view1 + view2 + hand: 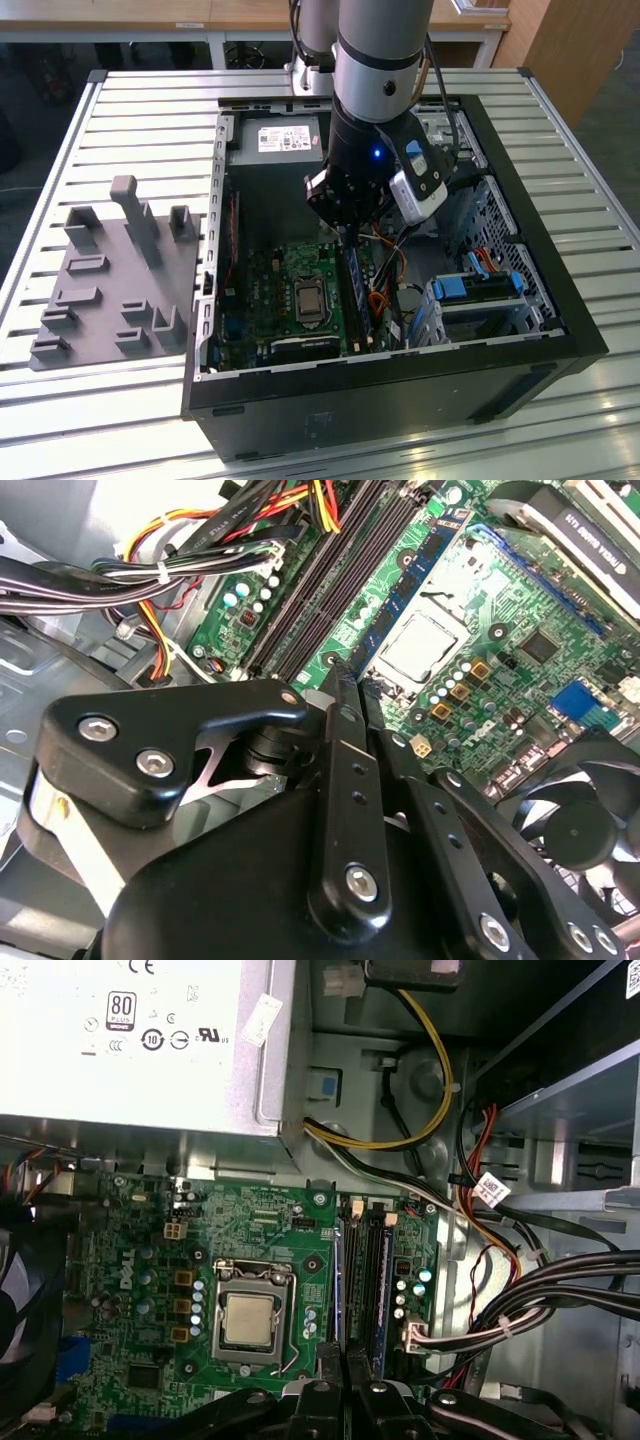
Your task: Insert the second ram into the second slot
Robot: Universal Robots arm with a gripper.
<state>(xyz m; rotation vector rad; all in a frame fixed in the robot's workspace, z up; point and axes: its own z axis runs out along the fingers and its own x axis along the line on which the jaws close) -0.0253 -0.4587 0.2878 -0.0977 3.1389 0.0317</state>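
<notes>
The black two-finger gripper (352,685), mid-frame in the second wrist view, has its fingers drawn together at the near end of the thin blue circuit-board ram stick (410,598). The stick stands edge-up beside the silver square processor (415,645), running toward the upper right. It is probably light, stiff and brittle, and best held by its long edges.

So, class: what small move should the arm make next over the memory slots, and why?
Probably a short, straight press down. The gripper sits directly in line with the second ram, which stands on edge beside the processor; whether it is fully seated cannot be told.
</notes>
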